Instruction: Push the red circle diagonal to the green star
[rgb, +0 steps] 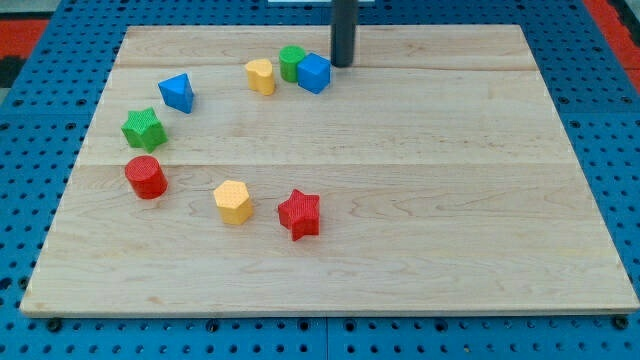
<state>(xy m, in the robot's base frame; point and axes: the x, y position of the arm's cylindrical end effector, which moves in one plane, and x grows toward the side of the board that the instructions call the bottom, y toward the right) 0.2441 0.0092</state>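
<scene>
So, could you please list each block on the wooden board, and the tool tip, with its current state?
Red circle: flat, just below green star, apart.
Blue triangular block: alone.
Yellow heart: alone.
Green round block: touching blue cube.
Yellow hexagon: alone.
Red star: alone.
Tool tip: beside the cube.

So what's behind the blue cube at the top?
A green block sits partly hidden behind the blue cube, shape unclear. My tip stands at the cube's right; its very end is in plain view.

Your tip (343, 64) has open board down the frame's right; the blue cube (314, 73) blocks it just left, other blocks crowd left.
</scene>
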